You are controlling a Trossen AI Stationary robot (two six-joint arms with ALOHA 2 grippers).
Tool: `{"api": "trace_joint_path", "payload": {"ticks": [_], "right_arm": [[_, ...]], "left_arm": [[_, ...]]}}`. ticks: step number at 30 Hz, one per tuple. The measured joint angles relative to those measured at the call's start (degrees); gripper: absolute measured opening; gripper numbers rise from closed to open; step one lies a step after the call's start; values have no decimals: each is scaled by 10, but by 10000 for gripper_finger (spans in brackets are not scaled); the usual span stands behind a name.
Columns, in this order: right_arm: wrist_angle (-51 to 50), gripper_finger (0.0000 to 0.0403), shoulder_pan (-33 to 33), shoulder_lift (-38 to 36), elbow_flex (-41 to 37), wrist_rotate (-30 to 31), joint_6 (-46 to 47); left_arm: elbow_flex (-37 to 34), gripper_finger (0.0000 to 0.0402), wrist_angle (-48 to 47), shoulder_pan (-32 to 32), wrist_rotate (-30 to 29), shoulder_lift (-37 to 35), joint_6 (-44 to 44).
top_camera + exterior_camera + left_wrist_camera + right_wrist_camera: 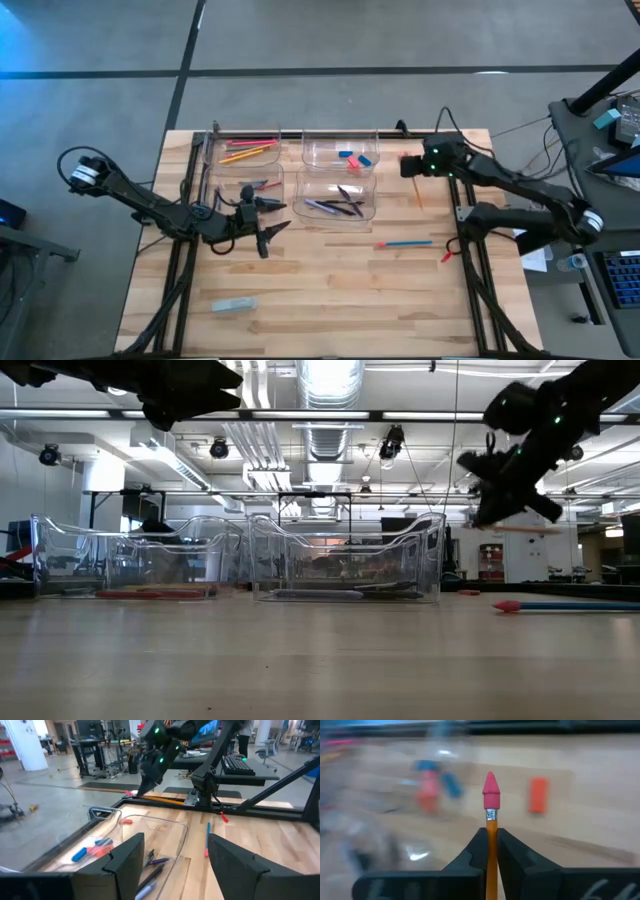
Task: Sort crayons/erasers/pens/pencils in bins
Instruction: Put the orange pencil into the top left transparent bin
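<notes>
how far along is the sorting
Mostly done: pencils in the back-left bin, erasers in the back-right bin, pens in the front-right bin. In hand: the right gripper is shut on an orange pencil. Left: a blue pencil and small red pieces on the table.

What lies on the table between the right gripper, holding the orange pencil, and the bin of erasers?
High view: right gripper, orange pencil, bin of erasers; between them the red block sits beside the gripper.

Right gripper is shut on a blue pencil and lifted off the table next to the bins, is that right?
Not blue. The right gripper is shut on an orange pencil with a pink eraser tip, as the right wrist view shows. It is lifted off the table beside the bins, as you said.
</notes>
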Motion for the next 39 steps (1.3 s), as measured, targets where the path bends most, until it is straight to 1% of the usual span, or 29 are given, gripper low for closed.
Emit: {"api": "trace_joint_path", "payload": {"ticks": [3,7,11,14,16,19,23,27,30,33,39], "right_arm": [[23,17,26,-49,0,-36,-16],[66,17,85,-90,0,-48,-20],[127,17,165,-98,0,-52,-35],[180,17,231,-82,0,-52,-43],[225,17,274,-63,0,-49,-46],[309,17,336,-27,0,-37,-54],[418,17,401,35,5,-37,-76],[498,17,444,112,22,-31,-93],[518,17,466,173,50,-21,-116],[518,17,479,232,85,-21,-140],[518,17,494,327,157,-22,-172]], "left_arm": [[0,203,0,0,11,0,-6],[0,203,15,0,28,13,-20],[4,203,54,2,42,48,-21],[17,204,69,10,80,77,-21],[26,212,81,15,108,94,-22],[40,238,100,21,134,121,-23],[64,285,106,24,139,154,-34],[82,323,123,27,139,180,-37],[89,335,155,29,140,197,-52],[90,337,179,30,139,208,-58],[89,338,181,34,139,210,-81]]}}
